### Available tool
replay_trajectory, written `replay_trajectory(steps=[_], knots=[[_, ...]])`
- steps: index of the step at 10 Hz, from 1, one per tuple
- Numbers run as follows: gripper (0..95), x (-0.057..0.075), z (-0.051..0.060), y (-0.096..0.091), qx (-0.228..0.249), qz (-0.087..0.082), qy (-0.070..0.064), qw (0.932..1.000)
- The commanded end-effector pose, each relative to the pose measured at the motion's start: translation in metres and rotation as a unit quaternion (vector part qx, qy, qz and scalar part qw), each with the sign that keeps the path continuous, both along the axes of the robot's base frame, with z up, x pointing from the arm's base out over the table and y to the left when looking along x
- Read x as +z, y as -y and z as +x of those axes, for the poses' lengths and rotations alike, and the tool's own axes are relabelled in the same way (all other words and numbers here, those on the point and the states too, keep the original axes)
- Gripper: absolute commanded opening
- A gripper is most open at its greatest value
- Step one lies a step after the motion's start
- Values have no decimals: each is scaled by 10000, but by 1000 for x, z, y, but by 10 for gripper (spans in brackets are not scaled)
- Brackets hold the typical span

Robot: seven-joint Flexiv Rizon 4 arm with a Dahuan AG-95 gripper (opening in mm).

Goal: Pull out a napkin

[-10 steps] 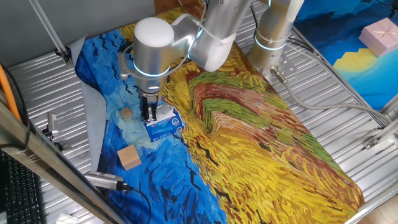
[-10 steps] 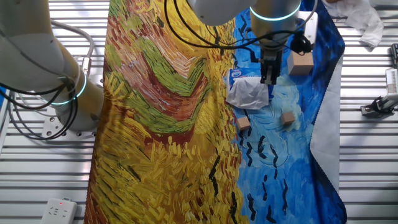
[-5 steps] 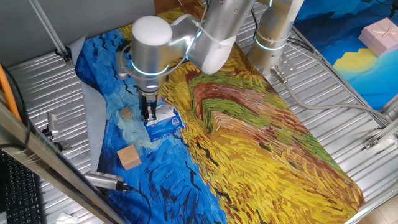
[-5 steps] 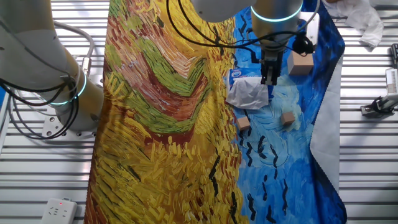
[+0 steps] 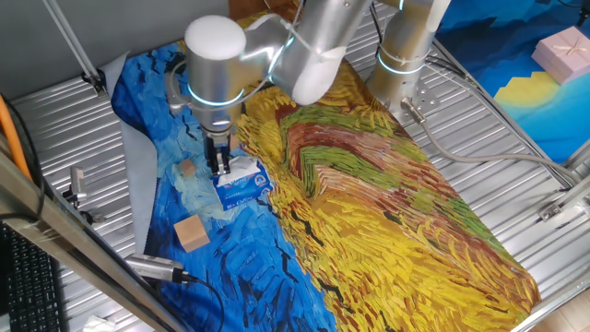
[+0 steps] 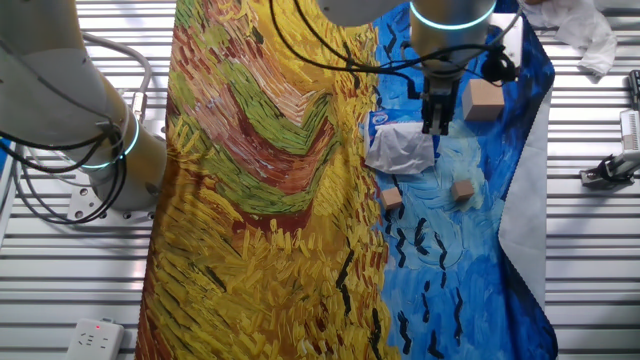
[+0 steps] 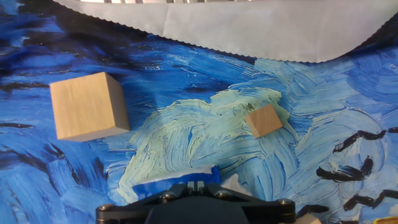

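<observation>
The gripper (image 6: 433, 126) hangs over the blue tissue pack (image 5: 241, 187), fingertips at the pack's top; they are closed. The crumpled white napkin (image 6: 400, 151) lies bunched against the pack, touching it. Just beside the pack sit a large wooden cube (image 5: 192, 232) and a small wooden cube (image 5: 188, 168) on the painted cloth (image 5: 387, 203).

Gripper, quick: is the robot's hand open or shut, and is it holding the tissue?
Gripper: it is shut. Its fingers hang at the napkin on the blue pack; a grip is not visible.
</observation>
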State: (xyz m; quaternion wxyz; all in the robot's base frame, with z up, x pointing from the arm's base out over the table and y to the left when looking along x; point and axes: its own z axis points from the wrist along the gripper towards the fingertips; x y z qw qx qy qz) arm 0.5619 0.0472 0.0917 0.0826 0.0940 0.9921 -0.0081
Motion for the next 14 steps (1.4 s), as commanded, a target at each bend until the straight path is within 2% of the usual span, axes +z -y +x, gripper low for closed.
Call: replay_trajectory(steps=[1, 3, 4, 5, 7, 9, 10, 11, 12, 13, 14], knots=[[0, 13, -1, 1, 63, 54, -122, 9999], [0, 24, -2, 2, 92, 76, -158, 9998], [0, 23, -2, 2, 70, 48, -119, 9999], [0, 15, -3, 1, 15, -17, -11, 10000], [0, -4, -7, -3, -31, 0, 181, 9998], [0, -9, -9, -4, -24, 176, 176, 9997], [190, -9, -9, -4, -19, 287, 173, 9994], [380, -9, -9, -4, -10, 296, 173, 9994], [380, -9, -9, -4, 12, 317, 173, 9993], [570, -9, -9, -4, 27, 340, 169, 9993], [570, -9, -9, -4, 32, 340, 169, 9993]])
